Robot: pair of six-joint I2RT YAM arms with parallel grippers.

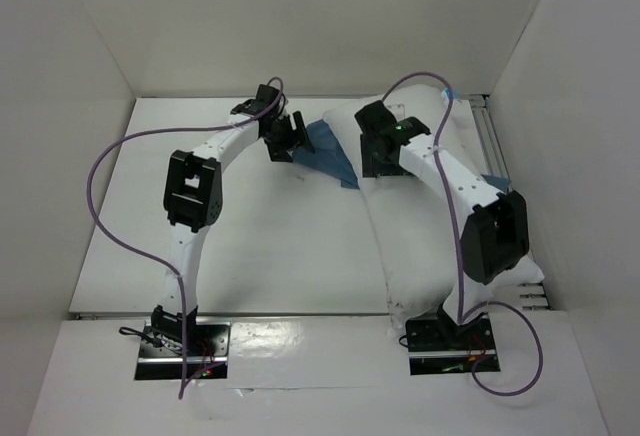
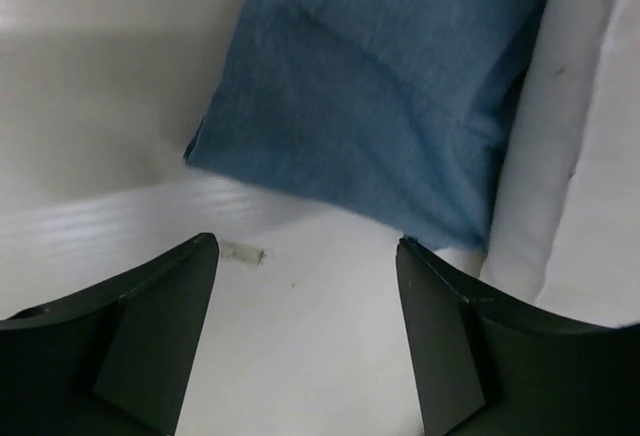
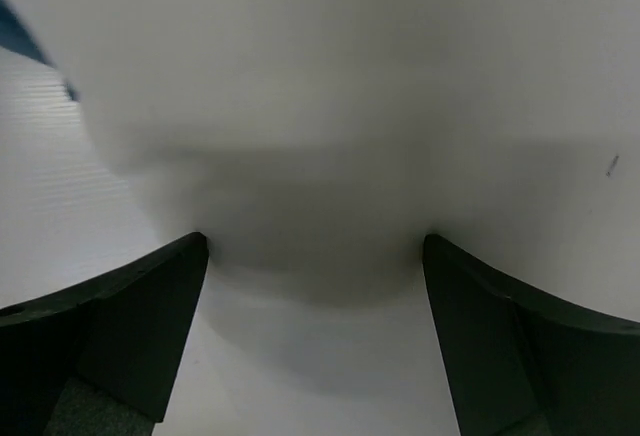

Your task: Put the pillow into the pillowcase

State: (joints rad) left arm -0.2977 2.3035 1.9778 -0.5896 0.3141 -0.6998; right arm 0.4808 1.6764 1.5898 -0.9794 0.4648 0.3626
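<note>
The white pillow (image 1: 412,246) lies along the right side of the table, under my right arm. The blue pillowcase (image 1: 328,146) lies crumpled at the back middle, against the pillow's left side near its far end; a small blue bit (image 1: 494,182) shows at the pillow's right side. My left gripper (image 1: 288,144) is open and empty just left of the pillowcase. In the left wrist view the pillowcase (image 2: 380,86) lies just ahead of the open gripper (image 2: 305,246), with the pillow (image 2: 560,156) to its right. My right gripper (image 1: 378,161) is open, its tips pressed against the pillow (image 3: 350,106).
White walls enclose the table (image 1: 280,246) at the back, left and right. A metal rail (image 1: 492,136) runs along the right wall. Purple cables loop above both arms. The arm bases (image 1: 180,346) sit at the near edge.
</note>
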